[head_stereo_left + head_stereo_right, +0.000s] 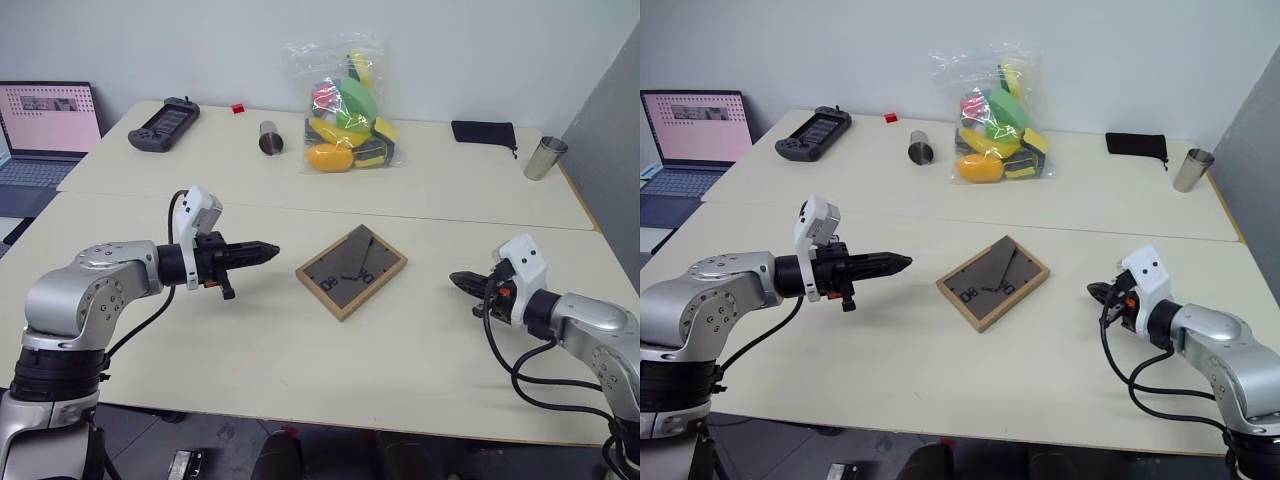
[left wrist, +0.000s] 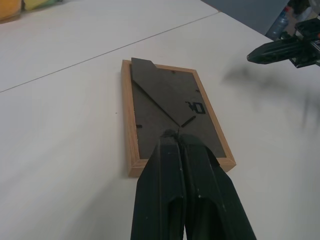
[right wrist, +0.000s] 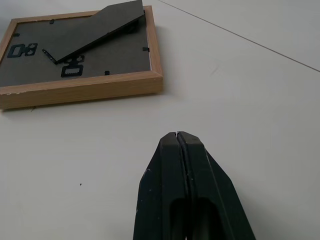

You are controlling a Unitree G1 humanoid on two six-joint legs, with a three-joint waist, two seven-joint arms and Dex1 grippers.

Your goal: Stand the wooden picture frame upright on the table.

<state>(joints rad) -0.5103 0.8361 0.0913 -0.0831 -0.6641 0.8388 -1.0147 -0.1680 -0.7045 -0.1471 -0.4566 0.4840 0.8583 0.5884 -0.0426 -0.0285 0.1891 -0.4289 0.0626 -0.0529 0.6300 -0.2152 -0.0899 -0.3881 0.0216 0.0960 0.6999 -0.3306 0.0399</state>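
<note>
Lying face down near the middle of the tabletop, just this side of the seam, the wooden picture frame shows its dark back panel upward in the head views, so the task looks to be at its very start: nothing is gripped and the frame is not yet raised. The left gripper hovers beside the frame's left corner with its fingers pressed together, and the right gripper hangs well apart on the other side, likewise closed and empty.

From the left wrist view, the closed left gripper points along the frame, and the stand is partly raised off the back panel; the right gripper appears beyond.

From the right wrist view, the right gripper sits shut, short of the frame's long wooden edge, with the stand's tip slightly lifted.

My reading is that the next move calls for opening one gripper, catching an edge, and tilting the frame up onto its stand.

Hidden: the picture side faces down. The small clips on the back are plain to see in the wrist views.
</note>
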